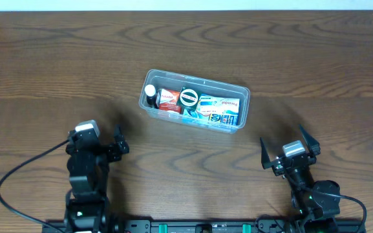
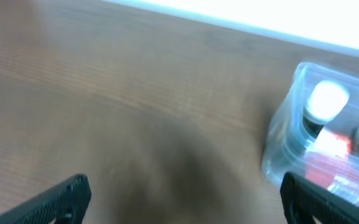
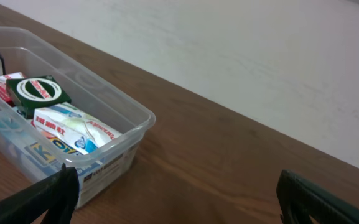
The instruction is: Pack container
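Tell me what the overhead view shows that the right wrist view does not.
Only overhead: the left gripper, open, and the whole container outlined from above. Only right wrist: the container's clear side wall, seen from the side. Both: the container, the green box with a round white label and the blue-and-white pack inside it, the open right gripper, and the wooden table.
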Controlling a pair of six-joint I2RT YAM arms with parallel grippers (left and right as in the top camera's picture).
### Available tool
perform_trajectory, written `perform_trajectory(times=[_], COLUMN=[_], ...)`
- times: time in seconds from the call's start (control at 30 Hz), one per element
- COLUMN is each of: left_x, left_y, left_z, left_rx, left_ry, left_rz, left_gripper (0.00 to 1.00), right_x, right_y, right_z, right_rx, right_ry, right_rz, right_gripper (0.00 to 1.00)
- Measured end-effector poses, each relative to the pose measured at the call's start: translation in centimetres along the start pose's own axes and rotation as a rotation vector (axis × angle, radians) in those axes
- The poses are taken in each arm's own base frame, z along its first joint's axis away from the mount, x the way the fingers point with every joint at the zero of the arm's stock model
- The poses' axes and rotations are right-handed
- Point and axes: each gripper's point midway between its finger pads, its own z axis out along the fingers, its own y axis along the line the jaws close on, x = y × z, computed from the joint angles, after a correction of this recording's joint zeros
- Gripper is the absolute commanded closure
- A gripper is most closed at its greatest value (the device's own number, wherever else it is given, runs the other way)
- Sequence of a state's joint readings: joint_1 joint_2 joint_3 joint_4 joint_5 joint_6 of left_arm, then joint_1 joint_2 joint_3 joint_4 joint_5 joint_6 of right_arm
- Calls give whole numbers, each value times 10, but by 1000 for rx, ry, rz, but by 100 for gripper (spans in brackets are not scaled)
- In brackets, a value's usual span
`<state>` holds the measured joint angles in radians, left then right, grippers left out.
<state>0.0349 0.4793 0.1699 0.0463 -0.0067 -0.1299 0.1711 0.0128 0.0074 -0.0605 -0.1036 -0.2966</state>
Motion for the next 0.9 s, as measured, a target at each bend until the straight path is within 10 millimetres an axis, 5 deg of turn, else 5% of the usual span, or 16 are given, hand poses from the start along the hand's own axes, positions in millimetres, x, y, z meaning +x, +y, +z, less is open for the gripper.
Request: perform_trajectory(times=[0.13, 0.5, 0.67, 0.9], left_x=[-8, 8, 31, 17], left_y=[-7, -5, 0, -3], left_z=[-1, -8, -9, -16], left_rx=[42, 51, 35, 48], left_ry=[-124, -143, -54, -108], left_rz=[15, 39, 51, 60], left_gripper=[2, 2, 2, 2], right_x=[0, 0, 0, 0], right_y=[0, 0, 0, 0], right_z=[0, 0, 0, 0], right_rx=[0, 0, 0, 0], right_ry=[0, 0, 0, 0], right_rz=[0, 0, 0, 0], right_gripper=[1, 1, 1, 1])
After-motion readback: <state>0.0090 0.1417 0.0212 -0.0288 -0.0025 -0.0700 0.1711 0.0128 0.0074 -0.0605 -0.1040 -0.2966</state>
